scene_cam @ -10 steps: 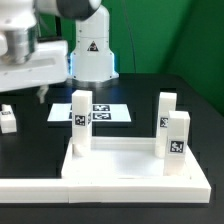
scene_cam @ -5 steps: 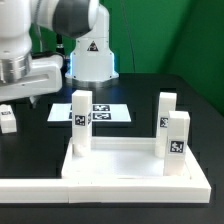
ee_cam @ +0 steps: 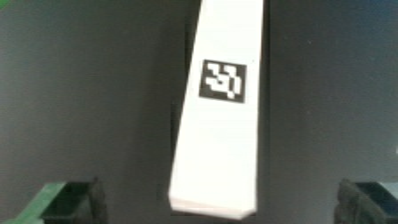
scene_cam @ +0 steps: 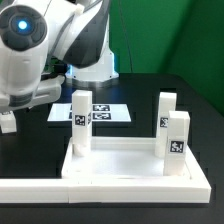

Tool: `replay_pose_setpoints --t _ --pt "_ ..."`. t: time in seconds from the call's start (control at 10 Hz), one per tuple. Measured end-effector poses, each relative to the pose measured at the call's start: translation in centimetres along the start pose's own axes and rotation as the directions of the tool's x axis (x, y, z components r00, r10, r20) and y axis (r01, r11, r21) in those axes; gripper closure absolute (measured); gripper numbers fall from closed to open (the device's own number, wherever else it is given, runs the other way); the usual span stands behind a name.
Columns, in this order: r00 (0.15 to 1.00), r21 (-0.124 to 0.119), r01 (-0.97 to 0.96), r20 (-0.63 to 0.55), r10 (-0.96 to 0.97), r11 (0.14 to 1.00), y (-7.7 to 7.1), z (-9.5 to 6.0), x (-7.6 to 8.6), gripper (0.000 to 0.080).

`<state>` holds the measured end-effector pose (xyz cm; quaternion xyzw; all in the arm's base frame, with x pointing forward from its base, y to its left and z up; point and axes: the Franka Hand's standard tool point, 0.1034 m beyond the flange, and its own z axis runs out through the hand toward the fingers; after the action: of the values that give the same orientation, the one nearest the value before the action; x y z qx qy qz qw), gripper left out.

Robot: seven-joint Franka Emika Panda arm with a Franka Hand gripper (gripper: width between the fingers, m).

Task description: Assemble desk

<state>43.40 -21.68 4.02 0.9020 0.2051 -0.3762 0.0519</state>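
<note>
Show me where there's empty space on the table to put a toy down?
Bare black table lies beyond the desk top, toward the exterior view's right of the marker board. The top's middle, between its three standing legs, is free. The exterior view's left is crowded: arm and loose leg.

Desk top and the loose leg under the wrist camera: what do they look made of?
Desk top: seemingly white plastic, smooth matte, with thick uniform moulded-looking edges. Loose leg: same plain white, likely plastic, carrying a flat black-and-white tag; blur hides finer texture.
</note>
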Motion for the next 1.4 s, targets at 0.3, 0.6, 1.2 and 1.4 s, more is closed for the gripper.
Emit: replay_pose_setpoints --t 0.3,0.6,1.2,1.4 --pt "1.0 0.0 0.002 0.0 -0.002 1.0 -0.1 0.0 0.1 0.015" --pt "0.988 -0.007 -0.112 0.105 0.113 0.994 -0.4 2.8 -0.1 0.015" --pt "0.981 0.006 -0.14 0.137 0.138 0.99 -0.5 4.5 -0.5 0.015" --pt "0.981 0.006 -0.14 0.137 0.138 0.99 -0.5 4.5 -0.5 0.0321"
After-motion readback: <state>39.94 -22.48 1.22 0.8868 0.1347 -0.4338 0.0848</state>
